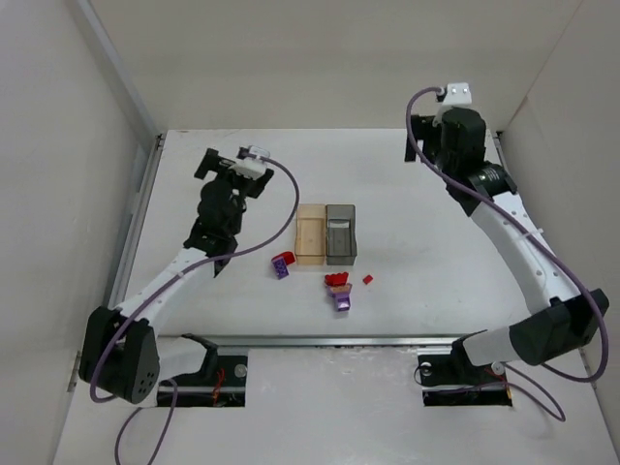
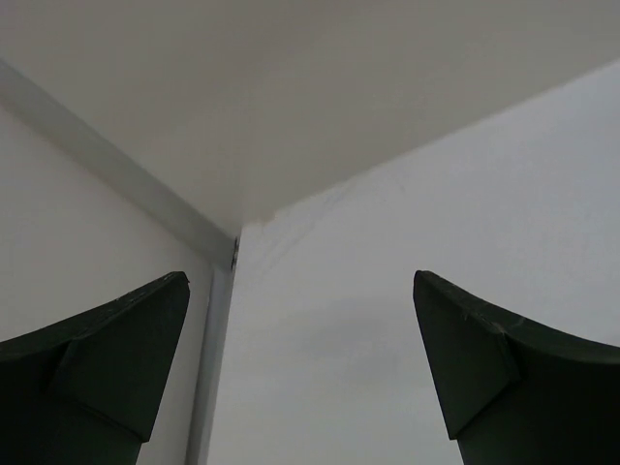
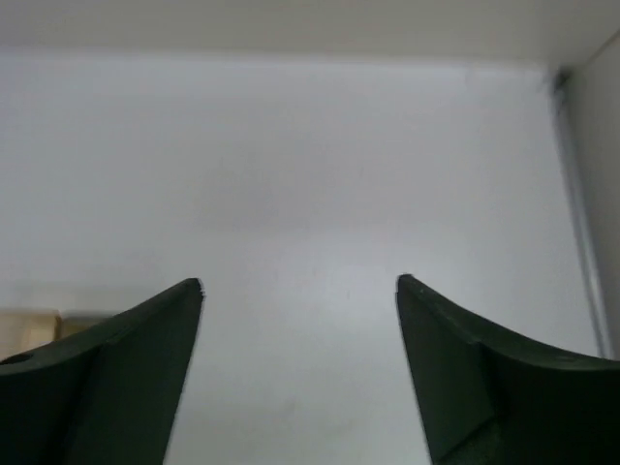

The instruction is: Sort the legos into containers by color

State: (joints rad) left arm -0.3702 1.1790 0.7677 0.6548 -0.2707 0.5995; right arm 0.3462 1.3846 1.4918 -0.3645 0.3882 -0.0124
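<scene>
The tan bin (image 1: 311,235) and the dark grey bin (image 1: 341,233) stand side by side at the table's middle. In front of them lie a red and purple lego cluster (image 1: 283,263), a second red and purple cluster (image 1: 339,288), and a single red lego (image 1: 367,279). My left gripper (image 1: 208,162) is raised at the back left, far from the legos; in the left wrist view (image 2: 298,281) it is open and empty, facing the enclosure's corner. My right gripper (image 1: 416,136) is at the back right, open and empty (image 3: 299,283). The tan bin's edge (image 3: 29,325) shows at the left of the right wrist view.
White enclosure walls (image 1: 58,145) stand on the left, back and right. A metal rail (image 1: 140,208) runs along the table's left edge. The arm bases (image 1: 218,373) sit at the near edge.
</scene>
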